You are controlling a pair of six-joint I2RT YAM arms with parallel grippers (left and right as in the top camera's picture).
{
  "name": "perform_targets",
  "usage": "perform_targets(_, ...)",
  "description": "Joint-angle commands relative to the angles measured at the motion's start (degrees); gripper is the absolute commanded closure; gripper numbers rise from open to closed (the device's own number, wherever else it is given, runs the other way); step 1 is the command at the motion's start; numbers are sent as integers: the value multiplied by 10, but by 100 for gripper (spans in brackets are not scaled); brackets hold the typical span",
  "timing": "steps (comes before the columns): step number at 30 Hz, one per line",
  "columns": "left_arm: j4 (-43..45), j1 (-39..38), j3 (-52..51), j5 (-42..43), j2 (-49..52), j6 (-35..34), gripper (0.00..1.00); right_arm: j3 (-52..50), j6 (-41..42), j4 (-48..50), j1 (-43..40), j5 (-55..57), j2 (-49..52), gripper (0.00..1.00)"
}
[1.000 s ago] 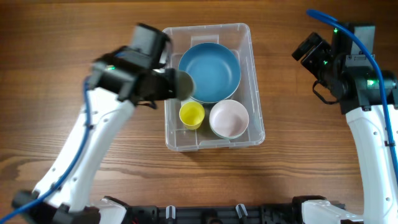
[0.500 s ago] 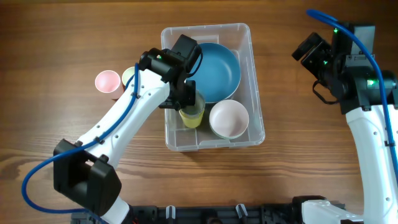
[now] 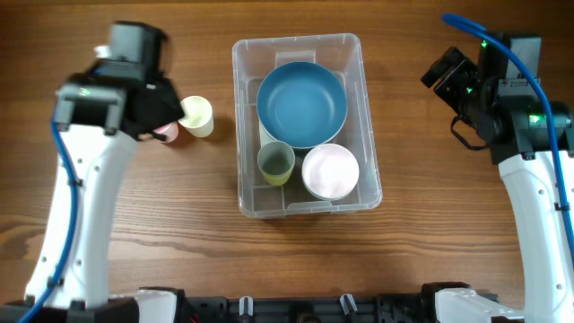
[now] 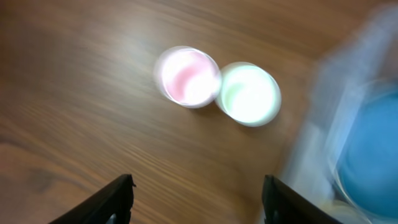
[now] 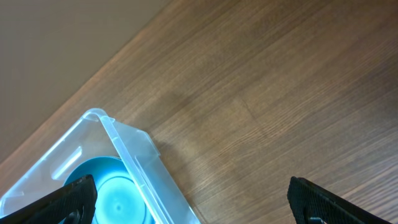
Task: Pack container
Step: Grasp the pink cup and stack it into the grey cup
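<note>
The clear container stands mid-table. Inside it lie a blue bowl, a white bowl and an olive cup nested in a yellow one. My left gripper hovers left of the container, open and empty. It is above a pale green cup and a pink cup that it partly hides. In the blurred left wrist view the pink cup and the green cup stand side by side ahead of the left gripper. My right gripper is wide open and empty, held above the table off the container's far right corner.
Bare wood lies on both sides of the container. The right arm stands at the right edge. In the right wrist view the blue bowl shows through the container's wall.
My left gripper set the olive cup into the yellow cup in the container, opened, and swung left to above the two cups on the table. The right arm has not moved.
</note>
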Motion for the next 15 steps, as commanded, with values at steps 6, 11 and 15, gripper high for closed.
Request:
perform_targets(6,75,190,-10,142,175,39,37,5,8,1,-1,10,3,0)
perform_targets(11,92,191,-10,147,279,48,40,5,8,1,-1,10,3,0)
perform_targets(15,105,192,-10,147,308,55,52,5,8,1,-1,10,3,0)
